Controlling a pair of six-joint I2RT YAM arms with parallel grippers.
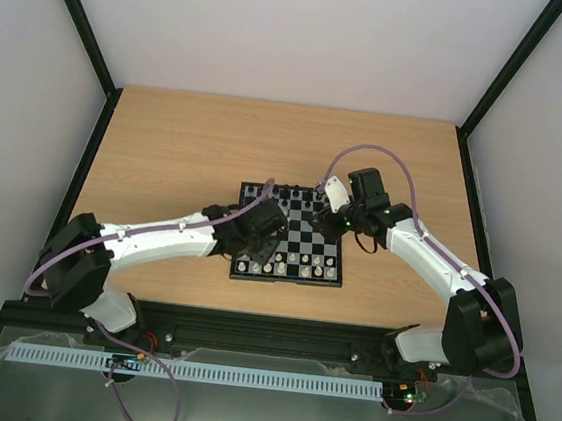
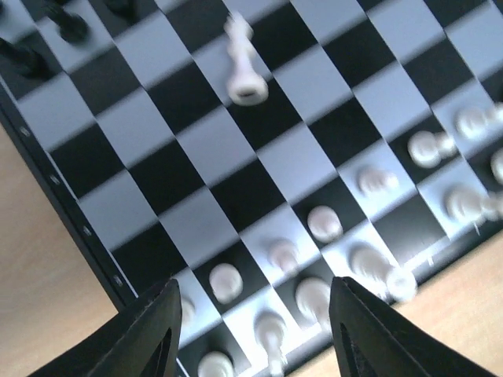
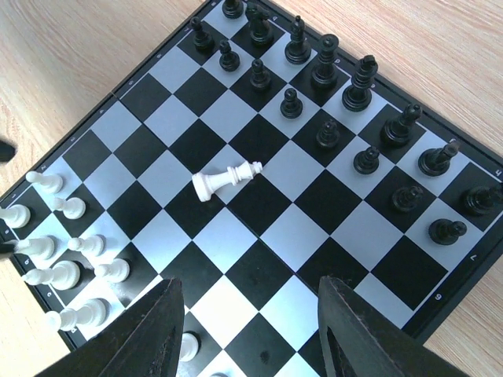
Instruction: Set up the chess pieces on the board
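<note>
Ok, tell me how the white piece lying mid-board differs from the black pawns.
Pose: the white piece lies on its side, while the black pawns stand upright. Colour: it is cream-white; they are black. Shape: it is long with a crowned top; the pawns are short and round-headed. Place: it lies alone across the middle squares; the pawns form a row, one per square. Both are on the board.
</note>
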